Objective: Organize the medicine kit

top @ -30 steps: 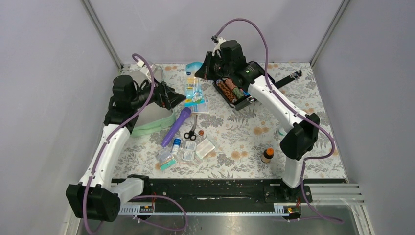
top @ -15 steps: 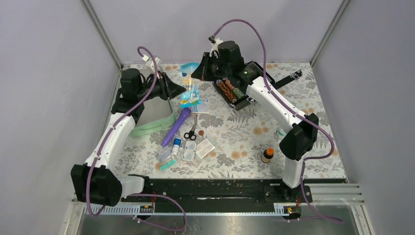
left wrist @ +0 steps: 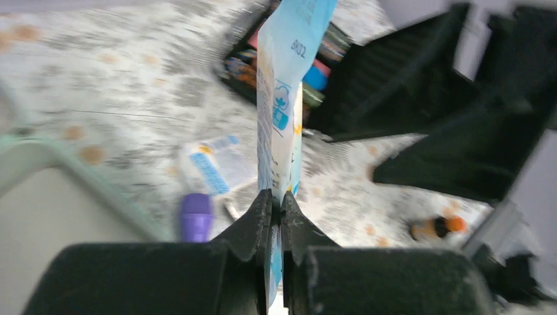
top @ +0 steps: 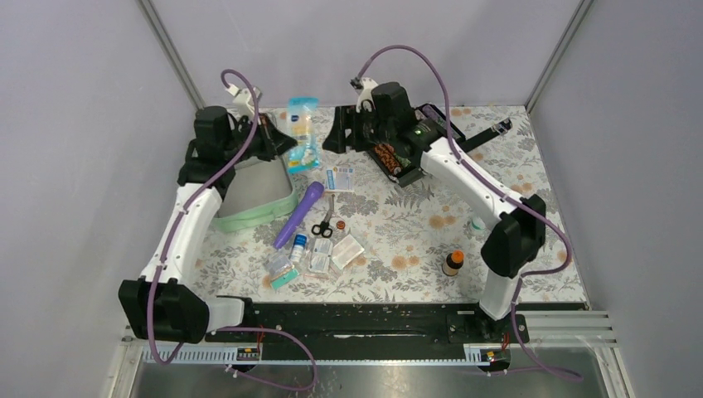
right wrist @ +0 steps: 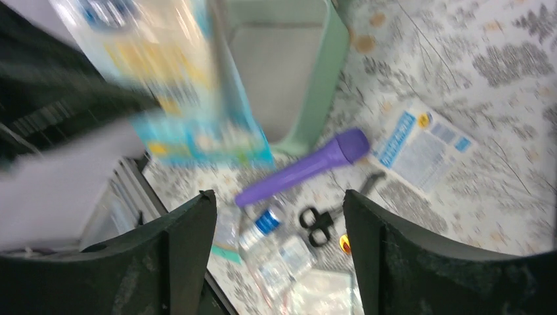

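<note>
The medicine kit (top: 273, 207) is a pale mint-green box standing open at the left of the table; its rim (right wrist: 322, 79) also shows in the right wrist view. My left gripper (top: 286, 143) is at the kit's far right corner, shut on a flat light-blue and yellow packet (top: 303, 131). In the left wrist view the packet (left wrist: 289, 98) stands up out of the left gripper (left wrist: 276, 200), pinched between both pads. My right gripper (top: 336, 137) is just right of the packet. This right gripper (right wrist: 279, 203) is open with nothing between its fingers.
A black case of colourful rolls (top: 398, 157) lies behind the right gripper. Mid-table lie a leaflet (top: 340, 178), a purple tube-shaped thing (top: 300, 214), scissors (top: 323, 225) and several small packets (top: 319, 253). An orange-capped bottle (top: 452, 262) stands at the front right.
My left gripper closed on the packet and carried it left and back. My right gripper, shut a second ago, has opened and let the packet go.
</note>
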Controlling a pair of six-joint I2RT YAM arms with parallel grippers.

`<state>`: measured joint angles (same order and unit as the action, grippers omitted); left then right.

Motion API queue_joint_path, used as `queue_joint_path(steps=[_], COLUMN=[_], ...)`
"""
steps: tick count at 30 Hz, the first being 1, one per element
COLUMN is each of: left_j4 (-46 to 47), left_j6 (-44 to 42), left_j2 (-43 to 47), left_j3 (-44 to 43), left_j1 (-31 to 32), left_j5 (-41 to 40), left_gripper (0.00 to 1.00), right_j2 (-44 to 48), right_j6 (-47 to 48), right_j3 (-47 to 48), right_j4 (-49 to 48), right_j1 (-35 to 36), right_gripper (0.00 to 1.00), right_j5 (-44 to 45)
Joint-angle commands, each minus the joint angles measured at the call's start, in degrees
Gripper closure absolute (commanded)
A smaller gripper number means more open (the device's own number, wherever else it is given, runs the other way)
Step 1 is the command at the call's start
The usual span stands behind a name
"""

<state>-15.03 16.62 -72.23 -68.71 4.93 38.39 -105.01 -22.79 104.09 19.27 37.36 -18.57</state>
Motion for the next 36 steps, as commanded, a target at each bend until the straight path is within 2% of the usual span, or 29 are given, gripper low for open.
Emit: queue_joint_path(steps=[1, 4, 7, 13, 17, 20, 22, 26, 36], left_j4=[-17.3, -25.1, -30.7, -34.9, -33.0, -31.4, -31.1, -30.7, -28.7], left_j6=[-11.8, -14.8, -18.7, -17.2, -16.7, -15.6, -16.2, -17.7, -20.4], left_j2=[1.6, 1.5, 0.0, -4.9, -8.4, -11.7, -14.2, -19.6, -26.5], left_j3=[-9.5, -11.2, -11.4, -10.7, -10.0, -9.9, -10.0, -10.0, -9.7], left_j1=[-3.0, -6.0, -8.4, -12.8, -15.4, -17.5, -18.1, -20.2, -23.0], left_j5=[-18.6, -29.3, -35.6, -39.8, -34.8, -25.8, -22.7, -22.2, -29.1], left_gripper=[1.00, 1.00, 1.00, 1.00, 1.00, 1.00, 1.00, 1.00, 1.00], right_j2=[11.0, 16.3, 19.6, 23.2, 24.4, 25.2, 25.7, 26.7, 27.2], right_j6=[8.7, 10.2, 10.5, 10.5, 10.4, 10.3, 10.2, 10.3, 9.4], right_j3=[-6.5, -11.7, -15.5, -20.0, -22.0, -23.1, -23.8, -24.7, -26.5], right_j4=[1.7, 2.7, 3.3, 3.7, 3.7, 3.6, 3.6, 3.7, 3.7], right_j1=[-2.3, -3.8, -5.0, -5.7, -6.3, -6.7, -7.0, -7.8, -9.0], right_gripper=[0.22, 0.21, 0.21, 0.20, 0.20, 0.21, 0.20, 0.21, 0.21], right_j5=[1.0, 2.5, 2.4, 1.6, 1.6, 1.5, 1.6, 1.9, 1.6])
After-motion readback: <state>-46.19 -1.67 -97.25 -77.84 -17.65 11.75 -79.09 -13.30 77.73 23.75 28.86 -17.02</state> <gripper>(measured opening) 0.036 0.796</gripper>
